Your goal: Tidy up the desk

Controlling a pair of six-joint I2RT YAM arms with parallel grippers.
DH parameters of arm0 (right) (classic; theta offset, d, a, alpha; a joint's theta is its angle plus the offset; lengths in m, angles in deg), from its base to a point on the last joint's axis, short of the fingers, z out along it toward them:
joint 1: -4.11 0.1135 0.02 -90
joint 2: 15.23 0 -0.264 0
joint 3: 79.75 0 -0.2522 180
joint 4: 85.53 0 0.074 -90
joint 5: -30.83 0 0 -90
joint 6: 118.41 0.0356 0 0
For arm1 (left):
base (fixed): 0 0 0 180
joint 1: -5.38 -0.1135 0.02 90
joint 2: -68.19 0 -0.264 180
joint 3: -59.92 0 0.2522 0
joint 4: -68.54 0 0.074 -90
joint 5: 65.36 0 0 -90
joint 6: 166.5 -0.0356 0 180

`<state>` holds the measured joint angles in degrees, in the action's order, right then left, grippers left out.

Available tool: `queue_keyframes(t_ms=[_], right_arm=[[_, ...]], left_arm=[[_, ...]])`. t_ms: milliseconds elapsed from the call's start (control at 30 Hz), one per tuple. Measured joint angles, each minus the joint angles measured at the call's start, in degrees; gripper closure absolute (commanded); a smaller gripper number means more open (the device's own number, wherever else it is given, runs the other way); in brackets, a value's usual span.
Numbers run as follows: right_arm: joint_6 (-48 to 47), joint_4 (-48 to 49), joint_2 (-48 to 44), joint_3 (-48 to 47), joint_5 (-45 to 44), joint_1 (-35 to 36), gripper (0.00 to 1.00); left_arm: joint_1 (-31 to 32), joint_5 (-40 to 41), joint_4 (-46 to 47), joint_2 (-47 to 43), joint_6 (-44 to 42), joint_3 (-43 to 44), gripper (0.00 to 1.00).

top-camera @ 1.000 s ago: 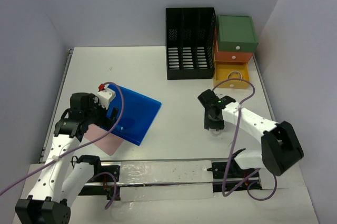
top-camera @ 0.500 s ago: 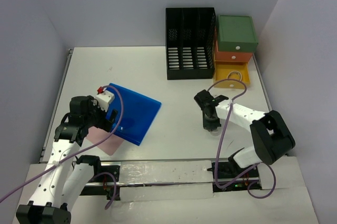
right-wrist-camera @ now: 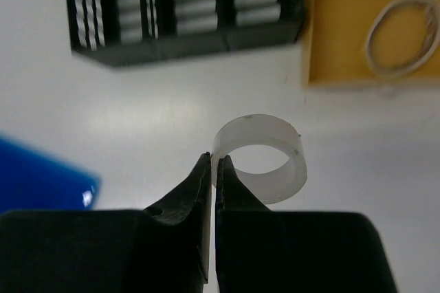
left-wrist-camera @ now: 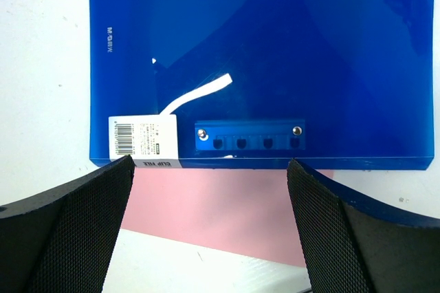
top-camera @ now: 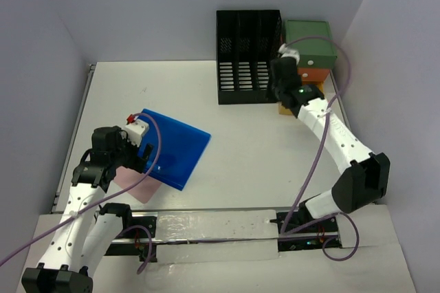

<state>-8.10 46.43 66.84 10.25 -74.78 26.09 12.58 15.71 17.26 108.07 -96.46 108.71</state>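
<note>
1. From above: a white desk (top-camera: 227,111) lying flat under both arms, rail along its left edge. Far forward, the right gripper (top-camera: 280,87) on an outstretched arm, hanging just in front of the black file rack (top-camera: 249,56) and the stacked drawer unit (top-camera: 309,44), much nearer to these than the other arm. Low at the left, the left gripper (top-camera: 130,147) on a folded arm, over the near edge of a blue folder (top-camera: 175,145), with a pink sheet (top-camera: 134,188) showing beneath.
2. From the left wrist: fingers (left-wrist-camera: 69,231) spread wide, gripping nothing, one on either side of the folder's clip edge. That edge running crosswise between them, the folder stretching away ahead.
3. From the right wrist: jaws pressed together, pinching the wall of a translucent ring (right-wrist-camera: 261,159), likely a tape roll, above bare desk. Ahead and to the right, an open yellow drawer (right-wrist-camera: 344,38) holding another ring; ahead and left, the rack. Probably only a short carry forward and rightward to reach the drawer.
</note>
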Motion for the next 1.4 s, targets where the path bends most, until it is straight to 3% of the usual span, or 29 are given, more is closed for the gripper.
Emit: queue_keyframes(t_ms=[233, 367, 567, 867, 1200, 1400], right_arm=[[-2.83, 10.9, 17.01, -11.84, 3.49, -15.67, 1.0], [-3.71, 12.3, 24.99, -10.6, 2.86, -17.26, 1.0], [-3.37, 15.32, 26.38, -6.61, 3.1, -17.37, 0.99], [-2.23, 15.66, 32.5, -9.25, 3.8, -18.81, 0.65], [-1.95, 13.93, 31.0, -8.78, 5.44, -18.88, 0.62], [-0.56, 15.13, 16.18, -0.79, 8.48, -18.89, 0.63]], left_arm=[[0.0, 0.47, 0.72, 0.08, 0.0, -0.84, 0.01], [0.0, 0.91, 0.88, 0.41, 0.0, -0.94, 0.01], [0.0, 1.22, 1.07, 0.93, 0.0, -1.18, 0.01], [0.0, 1.27, 1.27, 2.26, 0.0, -1.47, 0.01], [0.0, 1.43, 1.29, 1.66, 0.02, -1.49, 0.01], [0.0, 1.66, 1.31, 0.4, 0.02, -1.56, 0.01]])
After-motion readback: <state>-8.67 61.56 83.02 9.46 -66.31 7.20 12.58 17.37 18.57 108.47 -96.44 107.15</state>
